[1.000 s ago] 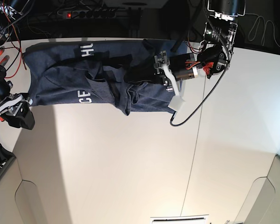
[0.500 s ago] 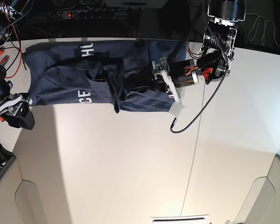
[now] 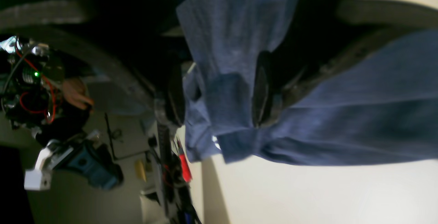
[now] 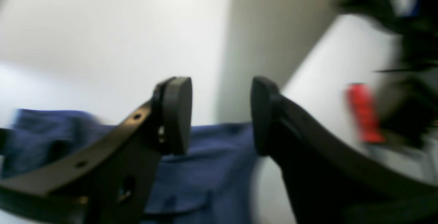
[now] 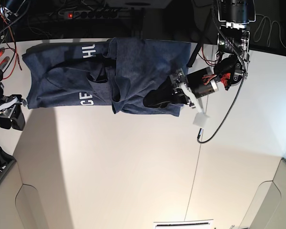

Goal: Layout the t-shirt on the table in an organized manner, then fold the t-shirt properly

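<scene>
The near desk point(image 5: 133, 181) is bare and white. Farther back lies the shirt point(image 5: 71, 81), bunched along the far edge. On the right, the left claw point(image 5: 155, 100) is half open over the shirt's near hem. It has just let the cloth go and moved nearer and to the right, so the cloth there looks wider and flatter. The right claw point(image 4: 220, 114) is open and empty, by the shirt's left end.

Heathered navy t-shirt point(image 5: 133, 71) (white lettering) — on the white table point(image 5: 133, 167).
</scene>
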`<state>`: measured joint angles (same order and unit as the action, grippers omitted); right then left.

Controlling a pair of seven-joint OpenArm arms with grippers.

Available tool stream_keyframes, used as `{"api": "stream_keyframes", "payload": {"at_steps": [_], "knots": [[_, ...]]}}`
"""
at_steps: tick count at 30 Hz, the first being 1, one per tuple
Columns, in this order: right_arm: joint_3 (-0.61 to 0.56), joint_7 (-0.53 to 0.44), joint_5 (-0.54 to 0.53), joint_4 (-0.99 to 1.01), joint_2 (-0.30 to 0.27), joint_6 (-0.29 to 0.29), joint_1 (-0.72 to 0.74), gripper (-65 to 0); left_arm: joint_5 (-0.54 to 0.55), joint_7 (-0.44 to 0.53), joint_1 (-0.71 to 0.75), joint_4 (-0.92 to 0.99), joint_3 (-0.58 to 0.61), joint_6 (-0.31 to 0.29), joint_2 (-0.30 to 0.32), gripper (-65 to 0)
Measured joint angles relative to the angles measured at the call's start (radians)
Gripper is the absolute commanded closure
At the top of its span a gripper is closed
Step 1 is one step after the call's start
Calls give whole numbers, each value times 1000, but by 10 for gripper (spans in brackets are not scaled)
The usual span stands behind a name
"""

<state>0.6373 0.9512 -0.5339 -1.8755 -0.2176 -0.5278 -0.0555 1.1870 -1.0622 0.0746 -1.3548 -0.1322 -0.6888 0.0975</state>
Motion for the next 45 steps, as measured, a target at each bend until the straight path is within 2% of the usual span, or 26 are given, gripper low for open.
{"api": "stream_keyframes", "payload": {"at_steps": [3,5,8,13,16,18,22,36,45], "knots": [[0,-23,77,7,-41,2,0,-354,-1,-4,0,0,-50,0,0,-353],[0,-70,80,37,-58,11,0,-395,-1,-4,0,0,-71,0,0,-352],[0,-108,70,121,-59,47,1,-396,-1,-3,0,0,-80,0,0,-352],[-1,-103,-4,340,-56,53,0,-396,-1,-3,0,0,-77,0,-1,-352],[-1,-14,-56,439,-56,45,0,-396,-2,-3,0,0,-77,0,-1,-352],[-1,0,-96,482,-54,24,-2,-396,-9,-3,0,0,-77,0,-1,-352],[-1,-3,-166,532,-54,-2,0,-396,-9,-3,0,0,-77,0,-1,-353],[-1,-20,-146,603,-50,-3,0,-395,-18,-3,0,0,-78,0,-1,-353],[-10,-58,-223,708,-54,-20,9,-394,-18,-3,0,0,-78,0,-1,-352]]}}
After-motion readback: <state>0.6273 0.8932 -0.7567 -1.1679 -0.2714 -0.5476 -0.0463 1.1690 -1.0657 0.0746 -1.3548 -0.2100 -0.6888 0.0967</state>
